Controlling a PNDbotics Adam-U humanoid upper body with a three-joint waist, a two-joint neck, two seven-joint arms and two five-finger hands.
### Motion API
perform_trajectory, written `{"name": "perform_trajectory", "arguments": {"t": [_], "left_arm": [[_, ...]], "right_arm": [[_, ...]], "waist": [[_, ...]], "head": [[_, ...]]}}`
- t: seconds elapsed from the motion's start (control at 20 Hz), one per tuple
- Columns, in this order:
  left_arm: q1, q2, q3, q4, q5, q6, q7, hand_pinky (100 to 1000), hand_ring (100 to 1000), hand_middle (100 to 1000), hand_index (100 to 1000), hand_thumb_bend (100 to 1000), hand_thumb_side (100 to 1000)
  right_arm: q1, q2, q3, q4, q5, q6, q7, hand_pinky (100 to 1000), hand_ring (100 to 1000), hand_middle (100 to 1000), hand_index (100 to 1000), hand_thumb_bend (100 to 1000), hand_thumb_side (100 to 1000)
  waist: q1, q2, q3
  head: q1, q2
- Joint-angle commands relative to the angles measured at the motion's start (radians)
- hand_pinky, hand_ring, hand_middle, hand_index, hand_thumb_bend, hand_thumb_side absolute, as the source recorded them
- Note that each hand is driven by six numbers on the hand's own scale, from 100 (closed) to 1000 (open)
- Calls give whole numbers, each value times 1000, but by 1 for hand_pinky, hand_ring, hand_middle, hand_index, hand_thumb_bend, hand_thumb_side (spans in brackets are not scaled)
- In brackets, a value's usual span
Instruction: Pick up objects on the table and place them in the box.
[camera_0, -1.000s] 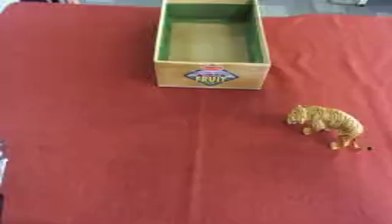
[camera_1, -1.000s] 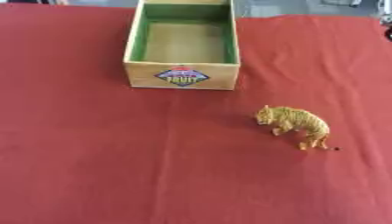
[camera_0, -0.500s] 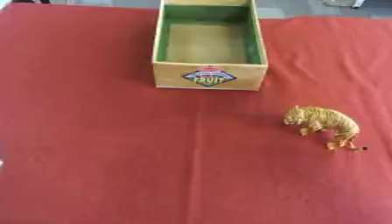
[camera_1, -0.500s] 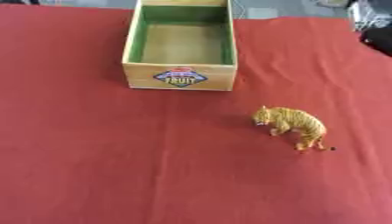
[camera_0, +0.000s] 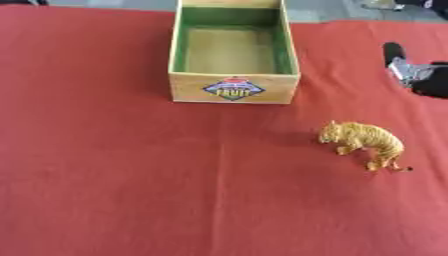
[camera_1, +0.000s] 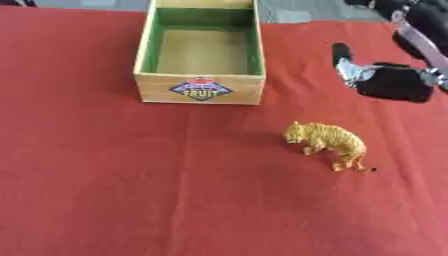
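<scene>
A small orange-and-black striped toy tiger (camera_1: 325, 144) stands on the red cloth-covered worktop (camera_1: 105, 190), in front of and to the right of an open rectangular wooden box (camera_1: 200, 89), well apart from it. The box has green-painted inner walls, a bare tan floor with nothing in it, and a diamond-shaped label reading "FRUIT" on its near wall. The tiger's head points toward the box, its tail away from it.

To the right of the box, level with its near half, the robot's black-and-silver right hand (camera_1: 385, 80) reaches in from the upper right edge, its arm running back toward that corner. One dark finger (camera_1: 340, 51) points toward the far side of the worktop beside the box; whether the rest of the hand is spread or curled cannot be told. It holds nothing and is well clear of the tiger, which lies nearer than it and slightly to its left. The left hand shows in neither view.
</scene>
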Motion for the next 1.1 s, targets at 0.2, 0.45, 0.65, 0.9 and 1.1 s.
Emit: {"name": "perform_trajectory", "arguments": {"t": [0.2,0.45,0.65,0.9,1.1], "left_arm": [[-13,26,-3,-22,3,0,-6,608,594,576,816,100,774],[-14,27,-4,-22,3,0,-8,608,593,575,813,100,775],[-15,28,-6,-22,3,1,-10,608,593,575,811,100,773],[-15,28,-4,-22,4,2,-8,607,593,574,810,100,770],[-15,28,-4,-22,4,3,-7,607,592,573,810,100,767]], "right_arm": [[-10,-47,22,-15,-84,70,91,940,949,911,1000,132,619],[4,-67,28,-15,-152,83,170,951,975,943,1000,379,755],[22,-94,25,-15,-147,80,233,956,984,956,1000,441,770],[32,-96,4,-15,-152,66,359,973,986,947,1000,209,571],[44,-96,1,-15,-149,66,428,973,987,954,1000,287,601]], "waist": [[-2,-20,4],[-5,-18,6],[-8,-16,3],[-9,-17,-1],[-10,-17,-3]], "head": [[-5,-10],[-5,-10],[-3,-9],[0,-9],[1,-12]]}}
